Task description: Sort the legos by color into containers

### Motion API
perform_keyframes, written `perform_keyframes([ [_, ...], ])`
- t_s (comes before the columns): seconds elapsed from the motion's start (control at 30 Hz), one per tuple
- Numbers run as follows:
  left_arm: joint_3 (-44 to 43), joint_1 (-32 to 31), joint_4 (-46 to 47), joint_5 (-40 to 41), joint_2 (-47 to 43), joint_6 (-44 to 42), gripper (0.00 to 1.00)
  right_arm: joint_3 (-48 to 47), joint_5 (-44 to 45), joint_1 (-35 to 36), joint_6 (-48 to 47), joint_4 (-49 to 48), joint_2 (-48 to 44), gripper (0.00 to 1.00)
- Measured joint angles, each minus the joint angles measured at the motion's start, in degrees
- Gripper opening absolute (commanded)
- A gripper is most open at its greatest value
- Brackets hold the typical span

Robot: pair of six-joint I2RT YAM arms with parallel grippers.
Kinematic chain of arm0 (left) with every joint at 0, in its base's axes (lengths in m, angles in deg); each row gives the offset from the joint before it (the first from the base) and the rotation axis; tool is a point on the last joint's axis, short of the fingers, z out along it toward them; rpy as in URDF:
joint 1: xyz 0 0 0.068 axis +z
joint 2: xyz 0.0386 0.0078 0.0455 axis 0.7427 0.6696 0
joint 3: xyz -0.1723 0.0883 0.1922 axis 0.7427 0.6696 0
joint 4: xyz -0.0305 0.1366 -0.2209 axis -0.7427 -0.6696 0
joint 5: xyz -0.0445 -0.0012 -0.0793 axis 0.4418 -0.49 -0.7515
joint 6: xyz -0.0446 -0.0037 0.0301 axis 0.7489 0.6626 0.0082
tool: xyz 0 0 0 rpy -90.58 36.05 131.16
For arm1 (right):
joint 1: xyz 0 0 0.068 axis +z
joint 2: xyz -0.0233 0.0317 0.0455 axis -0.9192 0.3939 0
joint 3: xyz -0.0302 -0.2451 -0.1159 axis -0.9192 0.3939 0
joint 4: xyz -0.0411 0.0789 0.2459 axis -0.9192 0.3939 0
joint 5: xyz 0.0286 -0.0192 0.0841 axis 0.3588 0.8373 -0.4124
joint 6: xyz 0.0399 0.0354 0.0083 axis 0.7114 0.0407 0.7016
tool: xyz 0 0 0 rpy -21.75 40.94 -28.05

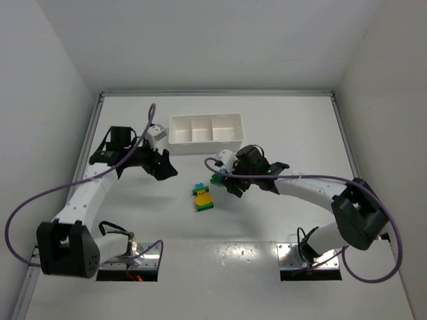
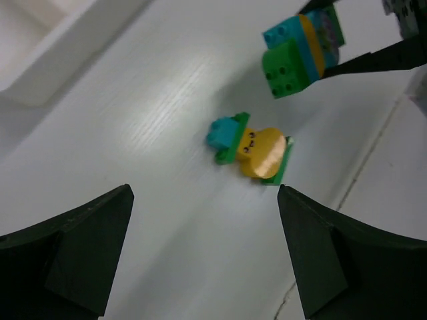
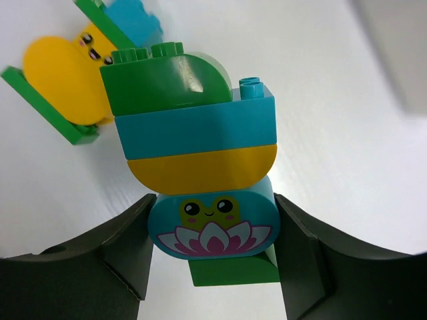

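Your right hand (image 3: 213, 230) is closing part-way on a stack of legos (image 3: 193, 133), its two dark fingers (image 3: 123, 250) pressing on either side of the cyan brick that is showing a frog face over a pink lotus. Beyond that brick, the stack is carrying a yellow-orange rounded brick, then a cyan brick, then a green rounded brick with studs, and a further green piece is sitting under the frog brick. From the overhead view, that hand is reaching in over the middle of the desk (image 1: 280, 127), just on the near side of the tray's right end; you cannot tell whether the stack is touching the desk. Your left hand (image 1: 162, 167) is standing wide open and holding nothing, hovering near the tray's left end with its fingers pointing toward the middle. A loose cluster of legos (image 1: 203, 197) is lying flat on the desk between the two hands and nearer to you than both: a yellow-orange rounded piece with a small face, resting among green pieces, with a cyan brick at one end. The white tray (image 1: 203, 144) is sitting further back, its three compartments lying side by side, well apart from the loose cluster.
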Motion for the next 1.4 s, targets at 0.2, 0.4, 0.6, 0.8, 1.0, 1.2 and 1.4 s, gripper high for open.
perform_keyframes([
  [0.2, -6.2, -6.6, -1.8, -9.7, 14.1, 2.4, 0.93, 1.3, -2.1, 0.7, -5.6, -6.5, -4.1, 0.00],
  [0.4, -8.7, -9.4, 0.1, -14.5, 17.8, 9.0, 0.93, 1.0, -0.4, 2.7, -6.9, -10.1, -3.8, 0.00],
  [0.6, -9.1, -12.7, 3.5, -15.4, 18.5, 13.6, 0.93, -1.0, 0.9, 4.7, -7.4, -11.6, -3.0, 0.00],
  [0.8, -10.0, -14.9, 5.4, -14.5, 22.4, 15.5, 0.71, -3.6, 1.6, 6.1, -7.6, -12.7, -2.4, 0.00],
  [1.0, -10.7, -14.9, 5.8, -16.0, 23.8, 18.6, 0.05, -4.3, 3.9, 6.7, -8.1, -13.5, -1.6, 0.00],
  [1.2, -8.2, -12.5, 6.4, -17.6, 21.4, 17.7, 0.00, -0.1, 4.8, 6.7, -8.7, -17.7, -3.8, 0.00],
  [1.4, -4.2, -7.0, 4.3, -16.1, 14.4, 13.4, 0.00, 6.6, 7.0, 4.5, -8.9, -12.9, -7.6, 0.00],
])
